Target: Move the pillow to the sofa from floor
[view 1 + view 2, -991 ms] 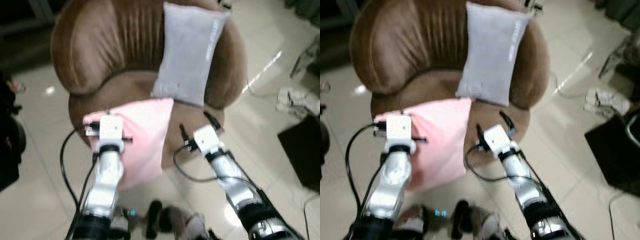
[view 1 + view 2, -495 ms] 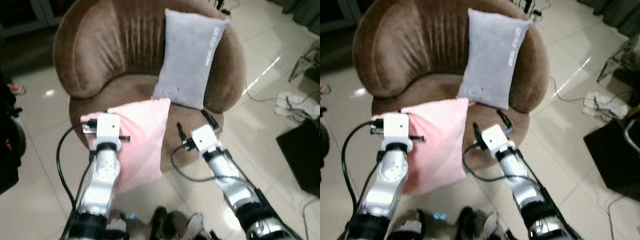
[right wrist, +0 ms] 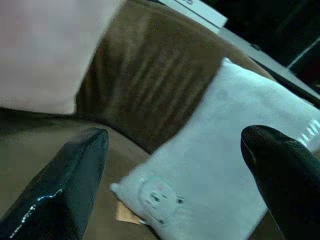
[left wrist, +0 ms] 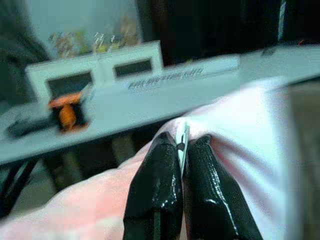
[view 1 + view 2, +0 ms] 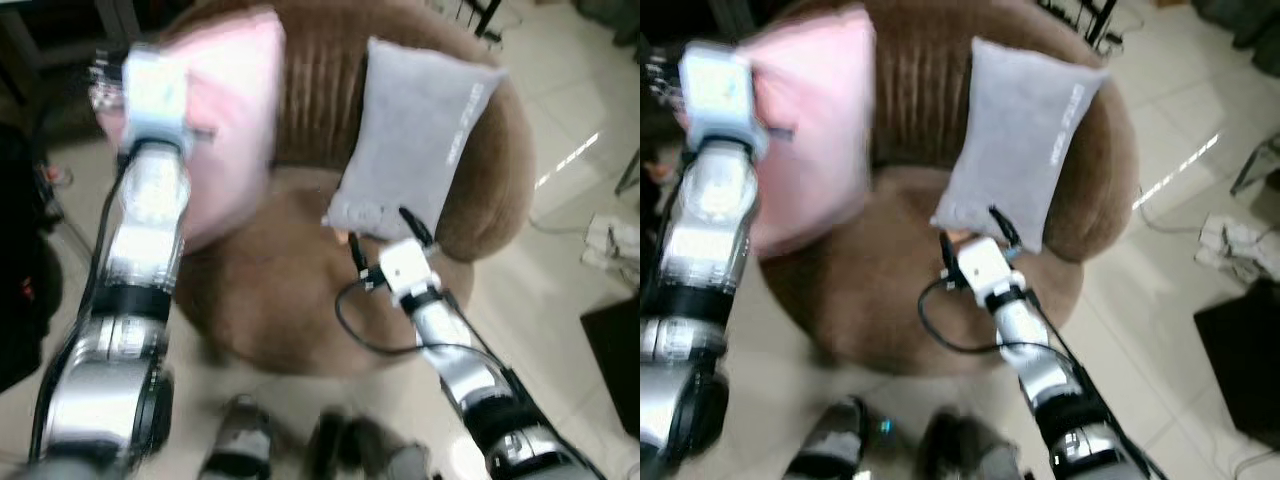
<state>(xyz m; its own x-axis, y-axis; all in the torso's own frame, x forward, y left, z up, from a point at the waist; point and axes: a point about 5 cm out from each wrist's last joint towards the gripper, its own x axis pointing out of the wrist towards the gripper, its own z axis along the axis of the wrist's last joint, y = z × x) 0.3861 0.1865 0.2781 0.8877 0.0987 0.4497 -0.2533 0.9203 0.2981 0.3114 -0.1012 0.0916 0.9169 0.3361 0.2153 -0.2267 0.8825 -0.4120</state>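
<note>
- Feet first: nearest to me, low in the head views, are some blurry dark shapes on the pale glossy tile floor. Too smeared to say more.
- My right gripper hovers over the seat's right side, just short of the grey pillow, fingers spread wide and holding nothing. In its wrist view the two black fingertips frame that grey pillow's lower corner, which has a small round face patch stitched on.
- Sofa is a round brown tub chair, velvety-looking, with vertical pleats up the backrest. The grey pillow is a flat soft rectangle leaning upright against the back on the right.
- My left gripper is raised high on the left, clamped tight on an edge of the pink pillow. The wrist view shows the fingers pinching a thin fold of fabric.
- So the pink pillow is off the floor, dangling in front of the left part of the backrest, above the seat. It's plump, limp and smooth.
- My worry: that pinch is only on a thin fold, so a quick swing could slip it loose. Letting go too far left could roll it off the curved arm to the floor.
</note>
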